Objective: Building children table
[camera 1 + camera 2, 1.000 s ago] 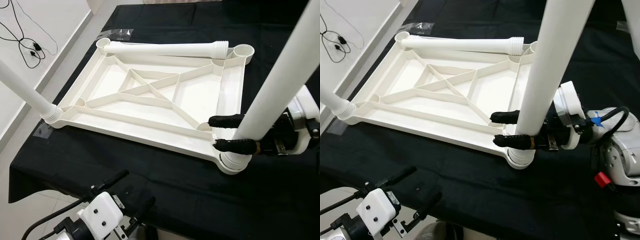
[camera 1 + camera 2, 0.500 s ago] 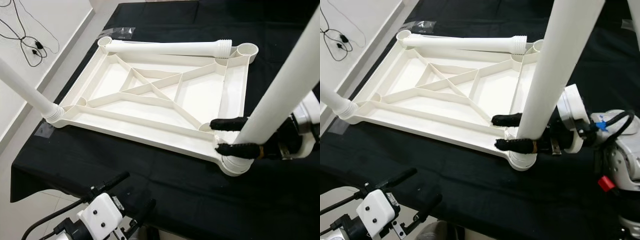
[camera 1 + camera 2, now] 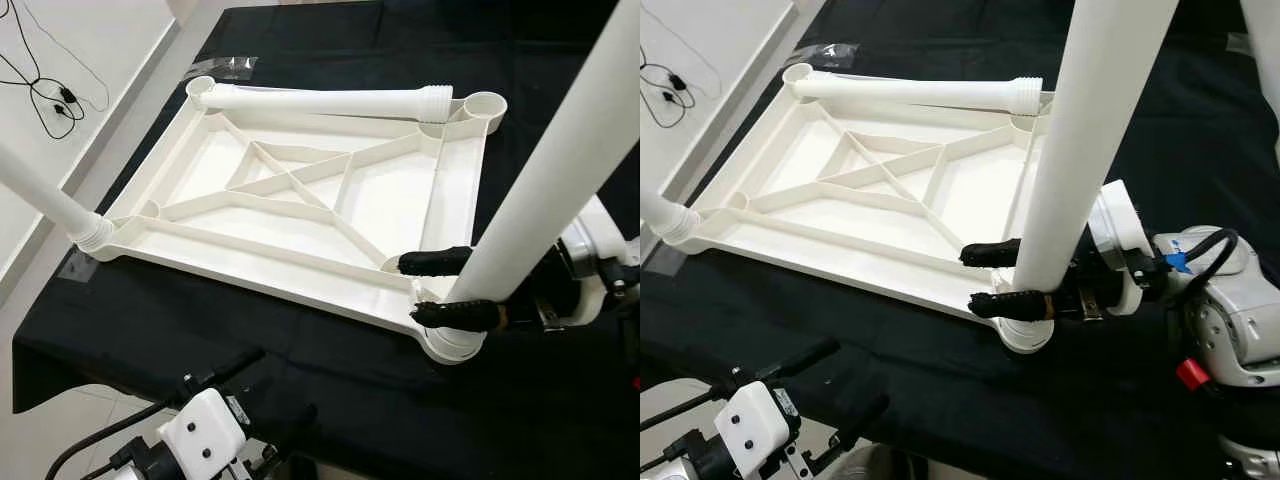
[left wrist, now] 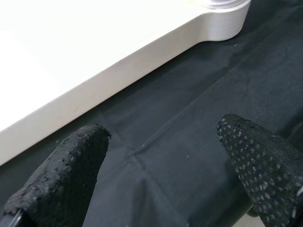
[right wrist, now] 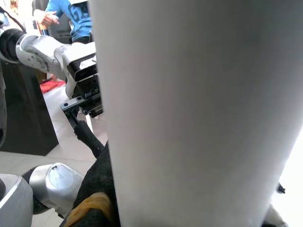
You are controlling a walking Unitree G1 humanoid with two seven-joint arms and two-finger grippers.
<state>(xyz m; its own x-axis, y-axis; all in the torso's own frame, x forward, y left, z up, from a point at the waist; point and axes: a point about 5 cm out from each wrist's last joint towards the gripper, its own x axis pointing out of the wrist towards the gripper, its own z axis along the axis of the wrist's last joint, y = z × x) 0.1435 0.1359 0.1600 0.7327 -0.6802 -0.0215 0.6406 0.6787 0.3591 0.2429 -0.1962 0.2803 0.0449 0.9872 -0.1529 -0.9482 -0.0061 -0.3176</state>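
A white plastic tabletop (image 3: 250, 262) lies upside down on a black cloth. One white leg (image 3: 560, 170) stands tilted in its near right corner socket (image 3: 452, 343). My right gripper (image 3: 412, 290) is shut on this leg just above the socket, and the leg (image 5: 189, 113) is close up in the right wrist view. A second leg (image 3: 40, 195) stands in the near left corner. A third leg (image 3: 330, 100) lies loose along the far edge. My left gripper (image 4: 161, 165) hangs open over the cloth by the tabletop's near rim (image 4: 118, 71), holding nothing.
The far right corner socket (image 3: 486, 102) holds no leg. The cloth-covered table ends at the left, with pale floor and a black cable (image 3: 50, 95) beyond. Clear plastic wrap (image 3: 235, 65) lies at the far left. A person in a blue shirt (image 5: 78, 19) stands in the background.
The whole picture has shifted a little, so the camera moved. My right gripper stays shut on the upright leg in the same socket, and the left gripper stays low and open.
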